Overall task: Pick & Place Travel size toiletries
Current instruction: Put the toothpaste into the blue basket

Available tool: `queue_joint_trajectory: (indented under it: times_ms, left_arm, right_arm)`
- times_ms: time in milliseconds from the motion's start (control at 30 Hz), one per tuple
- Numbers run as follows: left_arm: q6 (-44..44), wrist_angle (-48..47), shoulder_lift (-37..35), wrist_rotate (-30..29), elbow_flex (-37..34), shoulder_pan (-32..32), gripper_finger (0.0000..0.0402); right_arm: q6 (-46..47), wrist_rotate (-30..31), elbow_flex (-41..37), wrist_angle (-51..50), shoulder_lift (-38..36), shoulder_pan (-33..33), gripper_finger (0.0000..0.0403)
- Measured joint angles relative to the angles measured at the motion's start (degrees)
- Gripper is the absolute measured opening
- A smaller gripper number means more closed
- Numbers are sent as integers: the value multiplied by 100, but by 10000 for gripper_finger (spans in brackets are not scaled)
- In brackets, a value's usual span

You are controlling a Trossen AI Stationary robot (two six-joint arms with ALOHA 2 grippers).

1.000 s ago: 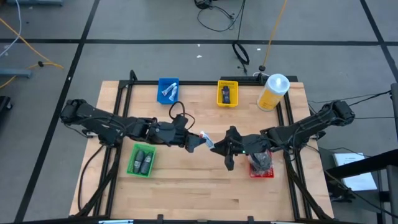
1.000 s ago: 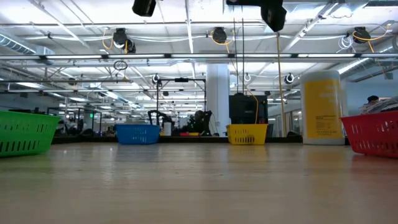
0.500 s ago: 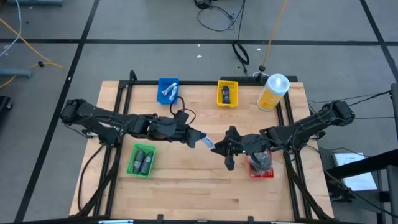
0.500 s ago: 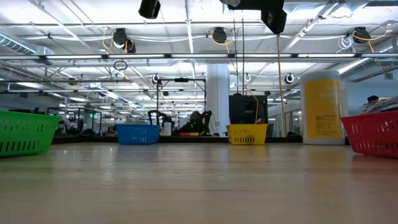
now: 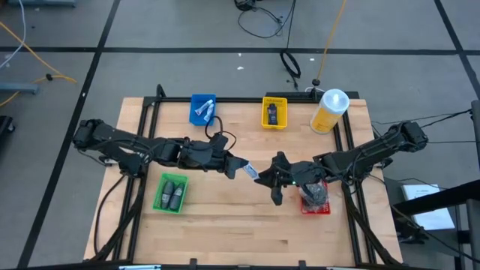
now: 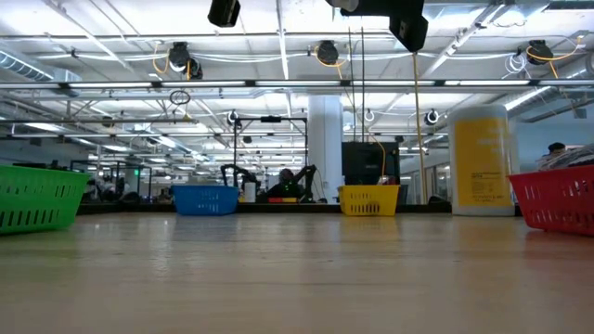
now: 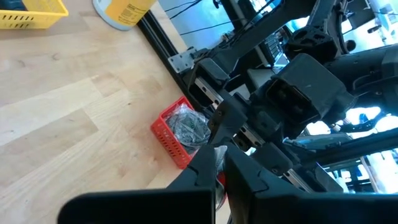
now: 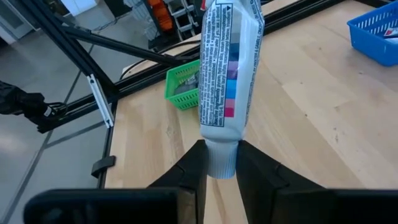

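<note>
- Beyond the table, the low view shows a wide hall with white ceiling beams, hanging round lamps and pipe runs; grey floor with dark seams and loose cables lies around the table in the high view.
- Between my two grippers, above the middle of the wooden table (image 5: 225, 210), hangs a white tube (image 8: 227, 68) with blue and pink marks, off the wood.
- My right gripper (image 8: 221, 165) is clamped on the tube's cap end, fingers (image 8: 193, 168) pressed to either side of it.
- My left gripper (image 5: 241, 166) has its fingers squeezed nearly together and meets the tube's other end; whether they pinch that end I cannot tell.
- Red tray (image 5: 315, 204) sits under my right arm near the table's right side, holding crinkled grey packets.
- Green tray (image 5: 171, 193) sits on the left half of the table, with dark bottles (image 5: 174, 196) lying in it.
- Blue tray (image 5: 202, 109) stands at the far edge with white tubes inside; yellow tray (image 5: 274, 112) beside it holds a small dark item.
- Big yellow bottle (image 5: 330, 111) with a white cap stands upright at the far right corner, just beside the black frame rail.
- Light, pale planks make up the tabletop, bare across its near half.
</note>
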Motion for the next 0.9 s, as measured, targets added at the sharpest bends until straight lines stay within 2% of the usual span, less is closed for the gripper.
queue_joint_trajectory:
  times_ms: [200,467,600,900]
  left_arm:
    - [13,0,0,11,0,-2,3]
    - [143,-179,0,-34,0,-7,4]
    - [262,-268,-30,-167,0,23,2]
    - [414,-1407,-395,-615,0,516,3]
  right_arm:
    - [-33,2,0,8,0,0,82]
    - [-32,-12,0,-7,-31,-2,162]
    - [-214,-170,3,-337,-237,-29,191]
    - [-247,-163,4,-1188,-724,-35,199]
